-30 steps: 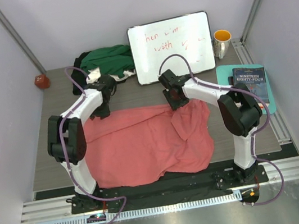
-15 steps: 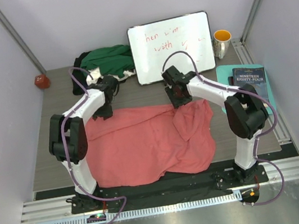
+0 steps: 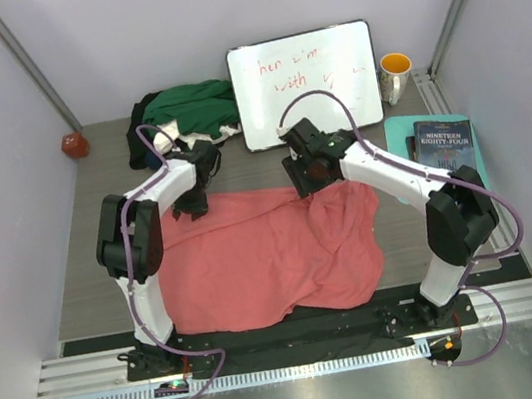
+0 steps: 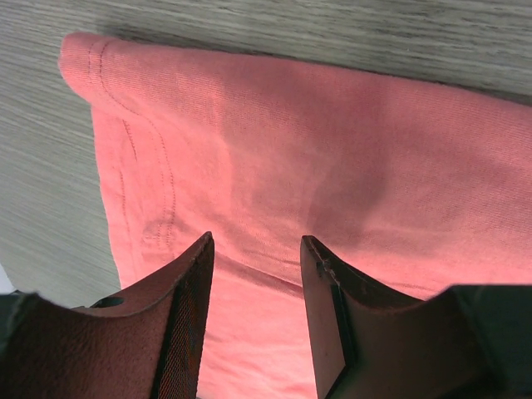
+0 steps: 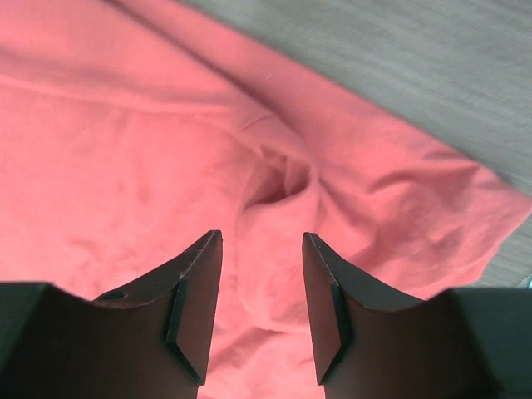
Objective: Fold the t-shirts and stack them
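Observation:
The salmon-pink t-shirt (image 3: 256,262) lies spread over the middle of the table, with a rumpled fold on its right side (image 3: 334,214). My left gripper (image 3: 192,205) hangs open over the shirt's far left corner; the left wrist view shows that hemmed corner (image 4: 125,125) below the left gripper (image 4: 256,243), with nothing between the fingers. My right gripper (image 3: 305,181) stands open over the far edge near the fold. In the right wrist view, wrinkled pink cloth (image 5: 274,191) lies under the open right gripper (image 5: 262,238). A heap of dark green, black and white t-shirts (image 3: 187,111) sits at the back left.
A white board with red writing (image 3: 304,84) leans at the back centre. A mug (image 3: 395,77) stands at the back right, and a dark book (image 3: 445,145) lies on a teal pad along the right edge. A small red object (image 3: 73,145) sits at the far left.
The right arm's elbow has swung out to the right while its gripper stayed over the shirt's far edge. The left gripper has shifted slightly right and nearer over the corner.

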You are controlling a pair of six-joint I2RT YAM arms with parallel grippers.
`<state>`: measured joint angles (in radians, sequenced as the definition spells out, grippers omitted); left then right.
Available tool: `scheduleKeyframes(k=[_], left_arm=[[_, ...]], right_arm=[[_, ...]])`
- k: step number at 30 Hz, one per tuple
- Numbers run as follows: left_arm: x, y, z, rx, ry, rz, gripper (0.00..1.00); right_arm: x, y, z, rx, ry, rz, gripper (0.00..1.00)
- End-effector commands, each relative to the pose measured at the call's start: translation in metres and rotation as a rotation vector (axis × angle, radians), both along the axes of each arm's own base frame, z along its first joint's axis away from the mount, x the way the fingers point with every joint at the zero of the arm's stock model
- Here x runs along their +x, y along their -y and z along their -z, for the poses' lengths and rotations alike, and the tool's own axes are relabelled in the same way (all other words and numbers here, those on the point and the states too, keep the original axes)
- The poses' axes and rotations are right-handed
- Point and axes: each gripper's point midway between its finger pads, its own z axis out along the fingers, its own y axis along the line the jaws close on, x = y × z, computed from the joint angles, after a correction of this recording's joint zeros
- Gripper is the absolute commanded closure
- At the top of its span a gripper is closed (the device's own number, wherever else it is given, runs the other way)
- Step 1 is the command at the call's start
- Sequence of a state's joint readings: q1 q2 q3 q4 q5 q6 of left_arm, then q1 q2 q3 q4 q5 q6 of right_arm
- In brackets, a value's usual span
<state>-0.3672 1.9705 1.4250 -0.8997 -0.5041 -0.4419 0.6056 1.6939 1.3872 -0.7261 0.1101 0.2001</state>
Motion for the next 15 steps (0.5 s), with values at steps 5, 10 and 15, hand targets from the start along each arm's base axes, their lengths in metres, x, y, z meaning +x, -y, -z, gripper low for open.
scheduleKeyframes(k=[5, 10, 15], left_arm=[[0.011, 0.007, -0.010, -0.016, 0.047, -0.001, 0.53], [0.011, 0.007, -0.012, -0.015, 0.050, 0.000, 0.53], [0.011, 0.007, -0.011, -0.015, 0.049, 0.000, 0.53]], right_arm=[[-0.040, -0.001, 0.029, -0.092, -0.106, -0.047, 0.51], [-0.047, -0.005, 0.042, -0.124, -0.144, -0.074, 0.51], [-0.051, -0.003, 0.060, -0.157, -0.193, -0.082, 0.51]])
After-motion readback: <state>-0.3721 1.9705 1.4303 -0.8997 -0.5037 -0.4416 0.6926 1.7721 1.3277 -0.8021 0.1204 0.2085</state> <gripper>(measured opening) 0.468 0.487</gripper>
